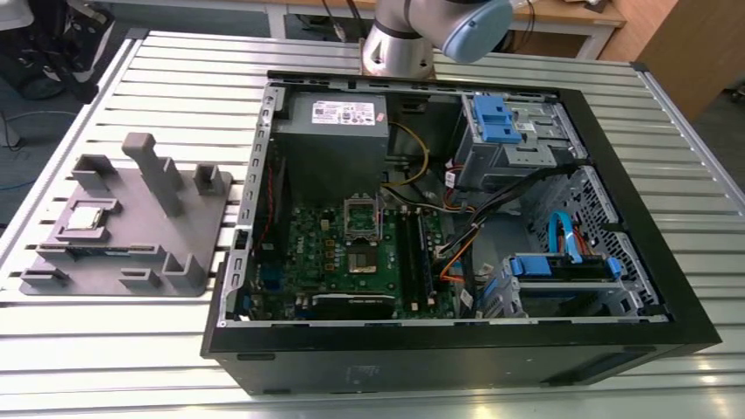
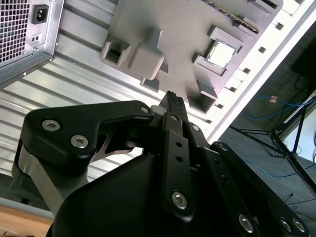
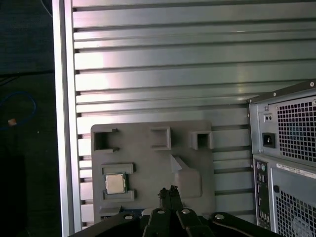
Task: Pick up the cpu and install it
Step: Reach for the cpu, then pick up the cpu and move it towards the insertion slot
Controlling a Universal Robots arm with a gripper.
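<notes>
Sitting in its grey holder (image 3: 148, 163), the cpu (image 3: 114, 183) lies apart from the clenched, empty hand (image 3: 168, 191).

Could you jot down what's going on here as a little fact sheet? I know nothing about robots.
cpu: lying in the grey holder tray, beside the open computer case
gripper: shut, empty, pointed toward the tray, apart from the cpu
motherboard: green, inside the case
task state: cpu not yet picked up
</notes>
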